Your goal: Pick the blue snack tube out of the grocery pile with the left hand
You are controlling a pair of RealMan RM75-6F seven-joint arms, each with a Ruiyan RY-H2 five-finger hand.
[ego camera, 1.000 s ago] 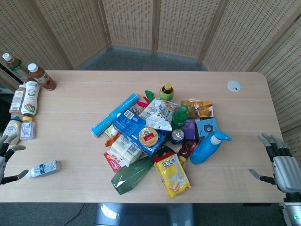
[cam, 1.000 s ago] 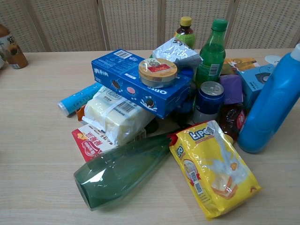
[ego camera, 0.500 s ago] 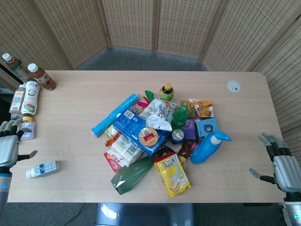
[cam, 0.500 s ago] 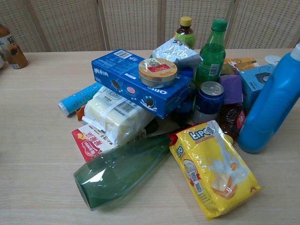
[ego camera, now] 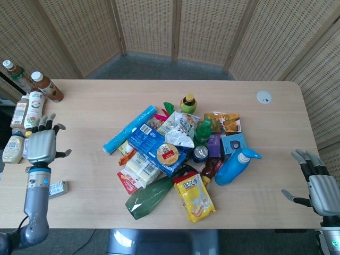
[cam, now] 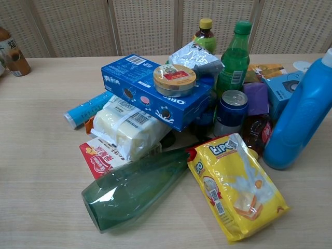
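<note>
At the pile's left edge, blue snack tube lies untouched on tabletop. Left hand well apart, fingers spread, empty. Right hand idle, fingers apart. Reach, grasp, lift all remain.

1. The grocery pile sits mid-tabletop.
2. The snack tube lies at the pile's far-left edge, its right end touching the cookie box.
3. A round tin rests on the cookie box.
4. A tipped bottle lies at the pile's near edge, just left of the snack pouch.
5. The detergent bottle lies on the pile's right side.
6. The left hand hovers well left of the pile, beside bottles along the left edge.
7. The right hand sits at the near right.
</note>
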